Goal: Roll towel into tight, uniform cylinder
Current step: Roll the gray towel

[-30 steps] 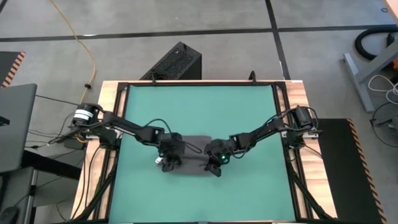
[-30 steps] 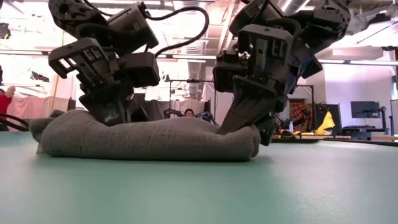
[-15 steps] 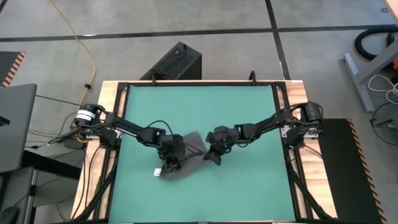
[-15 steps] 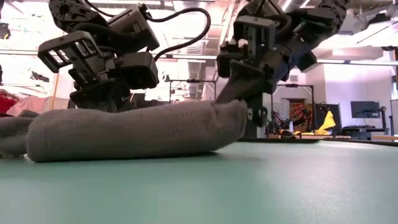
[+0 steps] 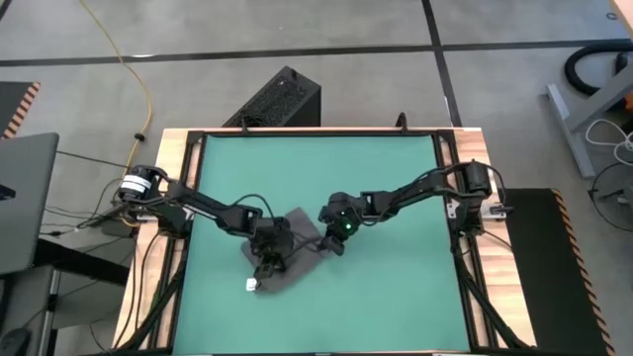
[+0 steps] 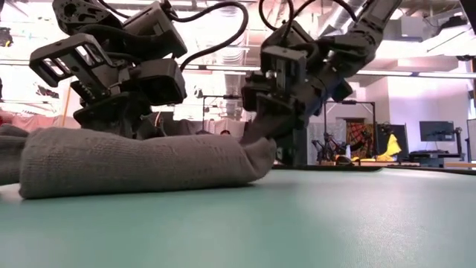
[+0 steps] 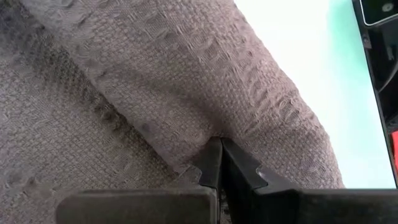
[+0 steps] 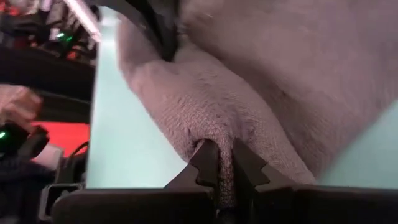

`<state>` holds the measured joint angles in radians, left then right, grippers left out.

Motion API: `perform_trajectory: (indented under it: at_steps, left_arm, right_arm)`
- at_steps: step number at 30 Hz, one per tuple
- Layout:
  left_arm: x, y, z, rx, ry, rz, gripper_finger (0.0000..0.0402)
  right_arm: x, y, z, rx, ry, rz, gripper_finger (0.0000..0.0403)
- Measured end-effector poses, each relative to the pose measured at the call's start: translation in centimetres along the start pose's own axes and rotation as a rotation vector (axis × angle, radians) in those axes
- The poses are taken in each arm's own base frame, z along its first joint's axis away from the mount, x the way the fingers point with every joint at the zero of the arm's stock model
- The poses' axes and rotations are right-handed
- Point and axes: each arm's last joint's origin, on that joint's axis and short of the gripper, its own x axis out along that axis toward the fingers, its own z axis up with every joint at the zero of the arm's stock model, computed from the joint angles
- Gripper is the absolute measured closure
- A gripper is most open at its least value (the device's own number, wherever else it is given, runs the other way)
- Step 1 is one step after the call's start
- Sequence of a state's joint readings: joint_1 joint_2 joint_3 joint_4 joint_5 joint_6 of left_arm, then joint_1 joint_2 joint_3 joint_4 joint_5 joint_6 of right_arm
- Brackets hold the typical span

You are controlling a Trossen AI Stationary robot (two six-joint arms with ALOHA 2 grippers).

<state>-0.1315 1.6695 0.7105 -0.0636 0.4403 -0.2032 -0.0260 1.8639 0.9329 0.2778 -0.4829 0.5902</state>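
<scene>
The right gripper (image 8: 219,163) pinches a fold of the towel (image 8: 249,81).

I see the towel (image 5: 287,247) lying aslant near the middle of my desk (image 5: 396,287), its left end nearer than its right, with the left gripper (image 5: 269,259) on its near-left part and the right gripper (image 5: 331,242) at its far-right end.

No readable text, labels, brands or numbers anywhere.
</scene>
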Motion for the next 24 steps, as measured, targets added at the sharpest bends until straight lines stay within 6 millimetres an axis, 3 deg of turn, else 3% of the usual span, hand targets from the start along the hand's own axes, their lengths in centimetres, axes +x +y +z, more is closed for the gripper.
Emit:
perform_trajectory:
  at_steps: [8,13,18,24]
  left_arm:
    - [0.1,-0.2,0.1,0.015,-0.012,-0.001,0.0402]
    - [0.1,-0.3,0.0,0.011,-0.006,0.005,0.0402]
    - [0.2,-0.4,-0.1,-0.004,0.003,0.029,0.0402]
    - [0.2,-0.4,-0.1,-0.025,0.002,0.034,0.0402]
  right_arm:
    - [-0.7,-0.4,1.5,-0.164,0.012,0.036,0.0348]
    - [-1.0,-0.5,1.8,-0.404,0.108,-0.003,0.0292]
    - [-2.3,-0.4,2.5,-0.481,0.303,-0.055,0.0231]
    - [-3.7,2.1,1.0,-0.598,0.39,-0.124,0.0217]
